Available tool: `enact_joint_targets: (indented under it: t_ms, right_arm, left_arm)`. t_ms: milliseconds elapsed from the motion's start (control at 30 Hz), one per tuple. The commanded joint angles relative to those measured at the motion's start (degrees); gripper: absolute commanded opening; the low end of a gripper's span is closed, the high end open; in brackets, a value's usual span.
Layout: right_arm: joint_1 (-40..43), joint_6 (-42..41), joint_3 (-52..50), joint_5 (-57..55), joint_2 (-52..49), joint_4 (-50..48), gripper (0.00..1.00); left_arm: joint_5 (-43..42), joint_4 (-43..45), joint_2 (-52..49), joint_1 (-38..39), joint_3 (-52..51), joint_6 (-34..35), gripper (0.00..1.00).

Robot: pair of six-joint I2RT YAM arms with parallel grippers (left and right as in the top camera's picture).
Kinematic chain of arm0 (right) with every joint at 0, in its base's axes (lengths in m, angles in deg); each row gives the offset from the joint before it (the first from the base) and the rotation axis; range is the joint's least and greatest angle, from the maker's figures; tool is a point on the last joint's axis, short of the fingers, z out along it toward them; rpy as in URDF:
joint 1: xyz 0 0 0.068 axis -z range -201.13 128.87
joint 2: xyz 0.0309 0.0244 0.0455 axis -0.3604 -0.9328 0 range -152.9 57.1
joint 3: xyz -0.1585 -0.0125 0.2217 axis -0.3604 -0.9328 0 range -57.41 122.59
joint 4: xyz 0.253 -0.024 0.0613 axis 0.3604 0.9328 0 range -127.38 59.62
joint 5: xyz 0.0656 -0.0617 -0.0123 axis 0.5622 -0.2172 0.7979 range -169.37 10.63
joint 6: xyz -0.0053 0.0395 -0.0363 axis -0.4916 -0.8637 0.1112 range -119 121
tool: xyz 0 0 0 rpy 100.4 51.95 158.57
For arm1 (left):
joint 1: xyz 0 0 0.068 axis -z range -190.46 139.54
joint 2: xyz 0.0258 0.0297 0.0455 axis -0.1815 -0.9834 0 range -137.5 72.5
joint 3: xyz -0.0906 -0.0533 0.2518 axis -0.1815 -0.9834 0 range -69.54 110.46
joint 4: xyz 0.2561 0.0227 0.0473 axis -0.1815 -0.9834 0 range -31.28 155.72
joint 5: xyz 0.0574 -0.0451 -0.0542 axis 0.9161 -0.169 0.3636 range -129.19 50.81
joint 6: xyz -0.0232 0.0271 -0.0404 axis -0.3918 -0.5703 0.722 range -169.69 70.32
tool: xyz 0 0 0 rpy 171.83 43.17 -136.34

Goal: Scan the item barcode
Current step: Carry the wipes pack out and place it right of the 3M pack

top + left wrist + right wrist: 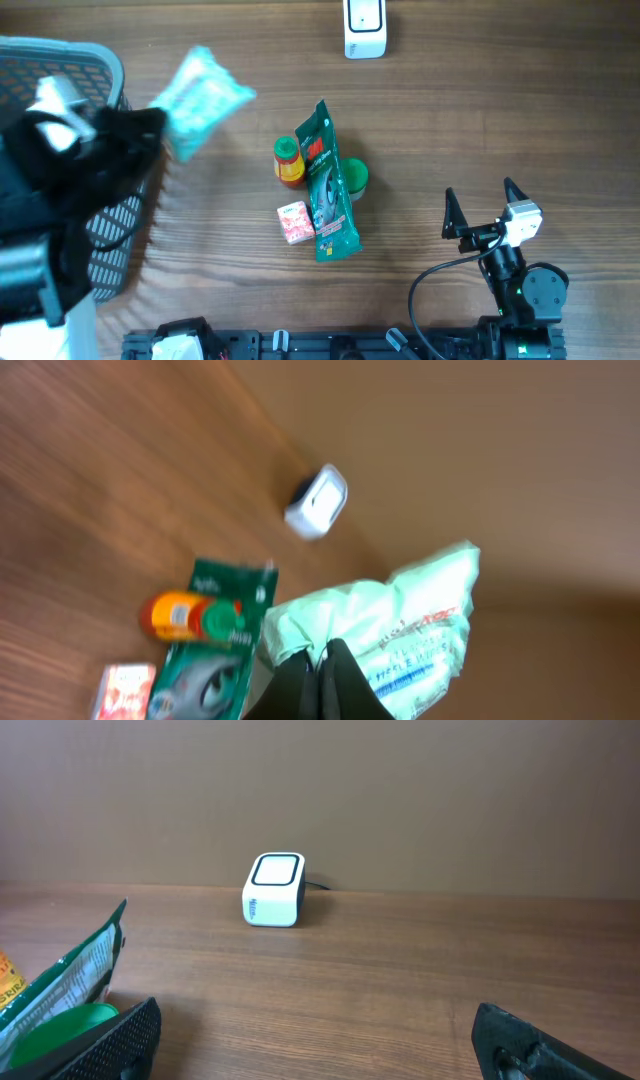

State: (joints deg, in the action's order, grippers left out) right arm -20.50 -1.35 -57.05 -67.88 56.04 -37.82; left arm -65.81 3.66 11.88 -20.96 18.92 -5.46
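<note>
Gripping pale green crinkly plastic packet (pixel 205 90) tight in left hand (pixel 322 660), lifted clear of brown wooden worktop (pixel 450 110) beside grey mesh basket (pixel 100 60). Probably needs carrying rightward and toward far edge, to small white box scanner (pixel 365 28) (packet's long axis slanted roughly that way). Leaving right hand (pixel 481 192) wide open, empty, at near edge.

You will find no lettering here that reads outright. The pale green packet (pixel 420 620) carries a red word above lines of blue print, all smeared by blur in the left wrist view. The green pouch (pixel 328 185) shows a red patch and white print, too small to make out. Just beside the pouch, the orange bottle (pixel 289 163) has a label and the pink box (pixel 294 222) has print, both illegible. Well apart from the pouch, the scanner (pixel 274 890) bears a tiny dark mark on its side, unreadable.
</note>
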Motion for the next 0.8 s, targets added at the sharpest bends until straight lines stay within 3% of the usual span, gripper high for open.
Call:
enact_joint_targets:
  t_ms: [0, 100, 233, 400, 567, 767]
  right_arm:
    - [-0.02, -0.79, -0.07, -0.31, 0.26, -0.33, 1.00]
    - [-0.02, -0.76, -0.07, -0.31, 0.26, -0.33, 1.00]
    - [-0.02, -0.76, -0.07, -0.31, 0.26, -0.33, 1.00]
    - [-0.02, -0.76, -0.07, -0.31, 0.26, -0.33, 1.00]
    - [-0.02, -0.79, -0.07, -0.31, 0.26, -0.33, 1.00]
    - [-0.02, -0.79, -0.07, -0.31, 0.26, -0.33, 1.00]
  left_arm:
    - [6.93, 0.11, -3.63, 12.83, 1.01, 1.36, 0.04]
    - [12.63, 2.16, -10.45, 25.73, 1.01, 4.72, 0.04]
    - [12.85, 10.32, -22.32, 38.16, 1.01, 6.64, 0.04]
    - [14.51, 20.74, -39.10, 49.44, 1.01, 17.44, 0.04]
    - [19.98, 24.59, -50.21, 56.81, 1.01, 29.18, 0.04]
    - [25.09, 21.64, -56.59, 60.96, 1.01, 29.97, 0.04]
